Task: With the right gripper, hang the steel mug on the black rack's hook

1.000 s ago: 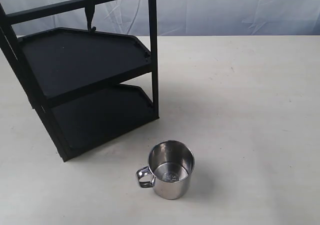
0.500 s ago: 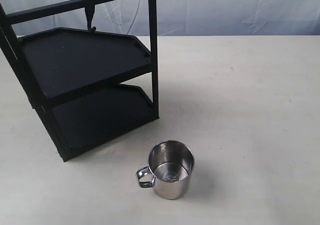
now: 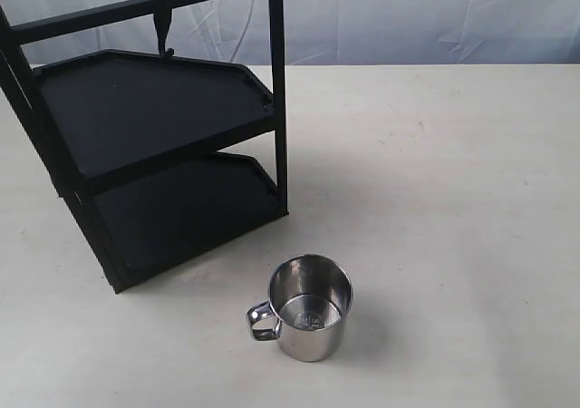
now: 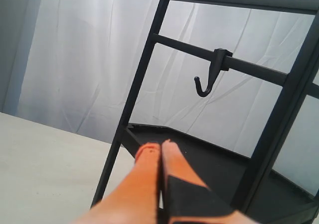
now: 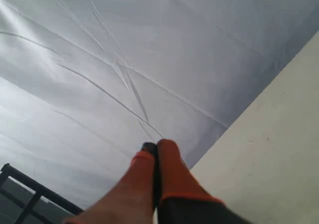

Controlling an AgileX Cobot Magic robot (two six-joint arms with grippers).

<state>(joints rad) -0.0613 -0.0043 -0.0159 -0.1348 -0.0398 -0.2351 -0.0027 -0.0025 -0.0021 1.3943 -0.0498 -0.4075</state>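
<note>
While both orange-padded grippers, left (image 4: pixel 160 145) and right (image 5: pixel 152 149), sat clenched empty, small shiny stainless steel mug (image 3: pixel 310 306) stood upright near table's (image 3: pixel 453 199) front edge, looped handle toward tall black metal rack (image 3: pixel 154 127), thin hook (image 4: pixel 205 82) bare.

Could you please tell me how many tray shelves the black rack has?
2. The upper shelf sits just below the crossbar that carries the hook; the lower shelf lies beneath it, near the table. The picture's left edge cuts the rack off, so more may be hidden.
</note>
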